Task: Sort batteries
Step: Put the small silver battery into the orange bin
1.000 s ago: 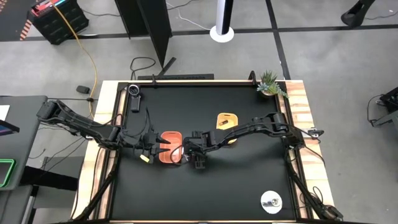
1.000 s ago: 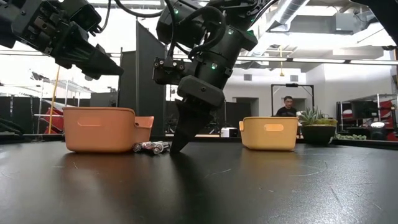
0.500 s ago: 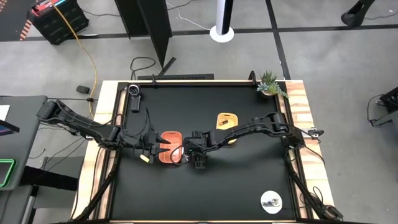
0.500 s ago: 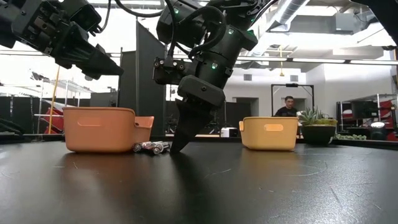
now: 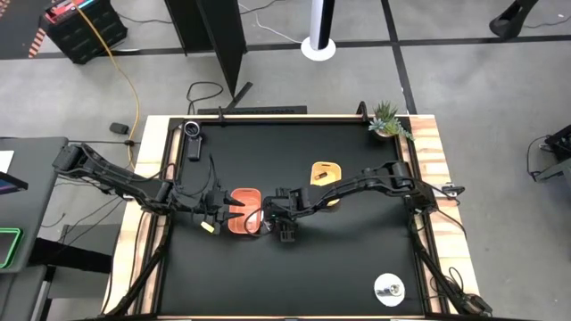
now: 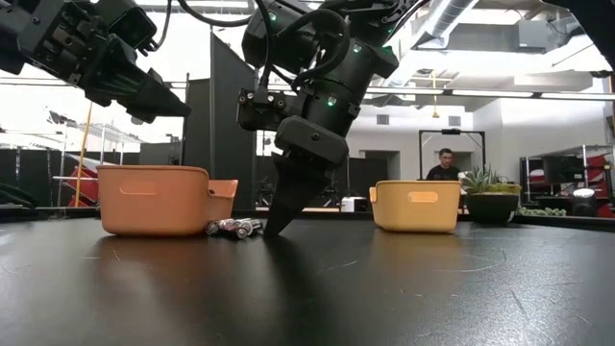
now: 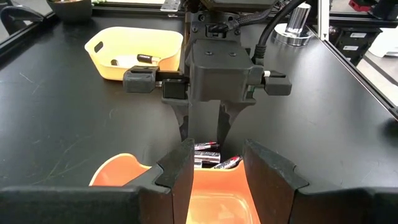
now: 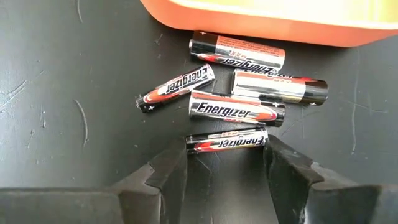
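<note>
Black table [image 5: 348,259], right gripper [image 8: 226,163] spread astride one of the batteries [image 8: 227,140], person [image 6: 444,164] in room behind, left gripper [image 7: 216,169] spread

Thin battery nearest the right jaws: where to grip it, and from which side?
Grip the thin battery mid-body, coming straight down from above. It lies flat on the table, its ends toward the two fingers of the right gripper, so turn the wrist a quarter to close across its width. A fatter battery sits close behind.
</note>
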